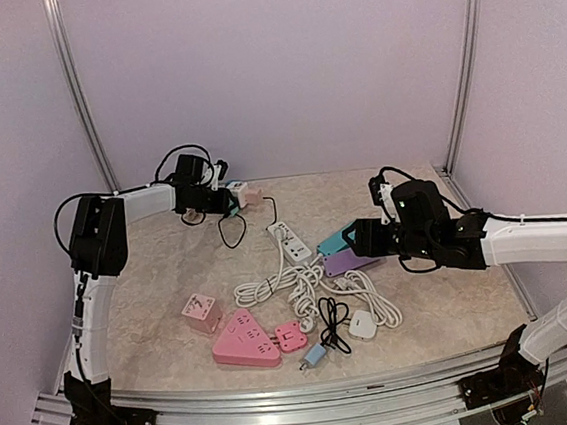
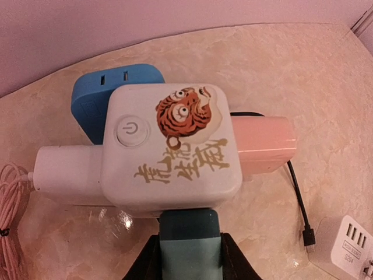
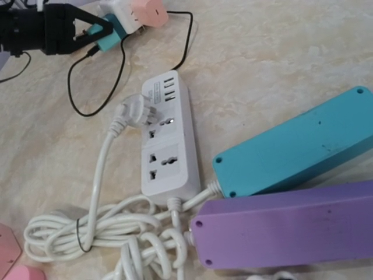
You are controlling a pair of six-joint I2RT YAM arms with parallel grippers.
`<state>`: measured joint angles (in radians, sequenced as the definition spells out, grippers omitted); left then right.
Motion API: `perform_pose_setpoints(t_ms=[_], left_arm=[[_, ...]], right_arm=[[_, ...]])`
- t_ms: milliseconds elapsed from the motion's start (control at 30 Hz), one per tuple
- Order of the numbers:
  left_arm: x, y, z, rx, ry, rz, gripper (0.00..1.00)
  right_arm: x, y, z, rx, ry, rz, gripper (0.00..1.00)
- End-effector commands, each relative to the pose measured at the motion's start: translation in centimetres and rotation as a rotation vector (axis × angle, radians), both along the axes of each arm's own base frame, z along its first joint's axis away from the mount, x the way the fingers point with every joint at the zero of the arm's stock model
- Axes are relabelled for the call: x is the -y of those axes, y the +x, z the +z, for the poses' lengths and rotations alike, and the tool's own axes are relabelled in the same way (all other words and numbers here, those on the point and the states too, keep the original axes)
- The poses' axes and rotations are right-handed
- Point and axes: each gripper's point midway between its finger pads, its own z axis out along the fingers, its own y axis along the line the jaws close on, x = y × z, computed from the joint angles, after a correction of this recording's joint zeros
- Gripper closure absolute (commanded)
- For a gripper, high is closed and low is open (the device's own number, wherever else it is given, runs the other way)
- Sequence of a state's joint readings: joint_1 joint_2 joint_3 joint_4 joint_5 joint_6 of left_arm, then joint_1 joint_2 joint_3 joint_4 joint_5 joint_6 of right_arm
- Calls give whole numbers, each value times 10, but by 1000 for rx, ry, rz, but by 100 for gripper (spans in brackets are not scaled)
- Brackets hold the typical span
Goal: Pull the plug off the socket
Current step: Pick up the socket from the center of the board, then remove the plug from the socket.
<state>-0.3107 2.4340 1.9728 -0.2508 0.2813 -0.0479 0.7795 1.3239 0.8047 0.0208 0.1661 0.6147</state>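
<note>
A white cube socket (image 2: 172,149) with a tiger picture sits at the back left of the table (image 1: 233,190). A teal plug (image 2: 189,233) is pushed into its near side. My left gripper (image 2: 189,259) is shut on that plug, one black finger pressed against each side. The right wrist view shows the same grip from afar, with the plug (image 3: 108,39) between the fingers. A blue plug (image 2: 102,102), a pink plug (image 2: 262,143) and a white plug (image 2: 64,175) fill the cube's other sides. My right gripper (image 1: 369,239) hovers mid-right; its fingers are partly open.
A white power strip (image 3: 166,137) with coiled white cords lies in the middle. Beside it lie a teal strip (image 3: 303,146) and a purple strip (image 3: 291,227), just below my right gripper. A pink cube (image 1: 201,312) and a pink triangular socket (image 1: 244,342) sit near the front. A black cable (image 2: 297,192) passes behind the pink plug.
</note>
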Motion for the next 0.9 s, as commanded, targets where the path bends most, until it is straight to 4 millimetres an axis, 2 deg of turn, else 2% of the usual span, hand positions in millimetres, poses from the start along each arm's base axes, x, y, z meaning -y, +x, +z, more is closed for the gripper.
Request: perform_pose_setpoints(t_ms=[0, 167, 200, 300, 433, 633, 667, 767, 867], left_arm=[[6, -17, 15, 41, 45, -10, 89], [5, -35, 48, 43, -58, 23, 99], [8, -41, 64, 57, -100, 18, 100], [14, -62, 91, 69, -199, -7, 100], [20, -95, 136, 101, -320, -46, 100], [21, -145, 155, 52, -391, -72, 100], [22, -156, 161, 50, -394, -82, 100], [23, -184, 159, -11, -385, -90, 100], [24, -215, 169, -61, -421, -122, 100]], right_arm=[[8, 2, 9, 17, 7, -26, 34], [10, 3, 12, 29, 1, -32, 34], [10, 3, 13, 33, 0, -32, 34], [8, 2, 12, 27, -25, -15, 33], [-1, -1, 18, 44, -37, 31, 30], [-27, -10, 40, 85, -39, 134, 25], [-34, -13, 45, 91, -42, 150, 25], [-56, -21, 55, 101, -44, 198, 24], [-82, -29, 64, 104, -13, 260, 22]])
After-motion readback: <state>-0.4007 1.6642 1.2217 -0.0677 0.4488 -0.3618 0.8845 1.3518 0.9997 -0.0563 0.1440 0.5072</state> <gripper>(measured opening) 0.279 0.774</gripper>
